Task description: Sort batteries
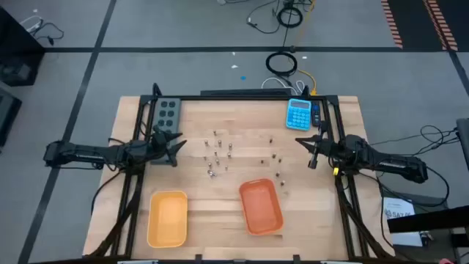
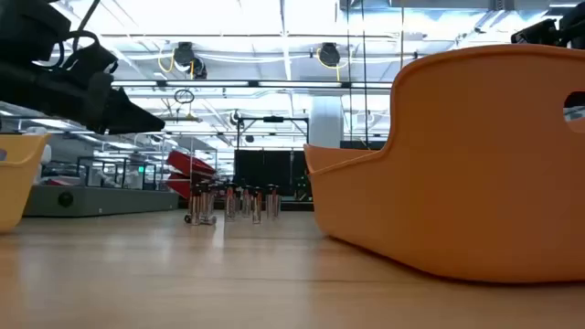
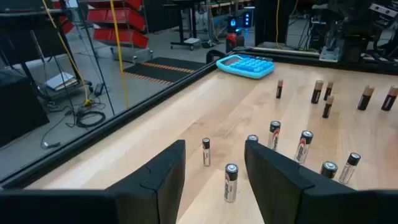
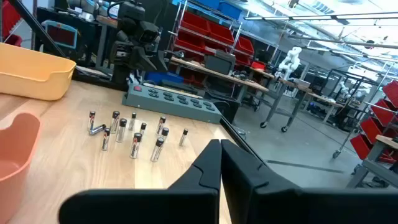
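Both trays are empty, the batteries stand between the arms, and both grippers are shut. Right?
Not quite. The left gripper is open, as the left wrist view shows; only the right gripper is shut. The batteries lie outside both empty trays.

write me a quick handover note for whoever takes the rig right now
Left gripper: open, empty, at the table's left side, facing the batteries.
Right gripper: shut, empty, waiting at the right side.
Batteries: main cluster mid-table, most upright; a few more nearer the right arm.
Yellow tray and orange tray: no batteries visible inside.
Done: apparently nothing sorted.
Left: all batteries.
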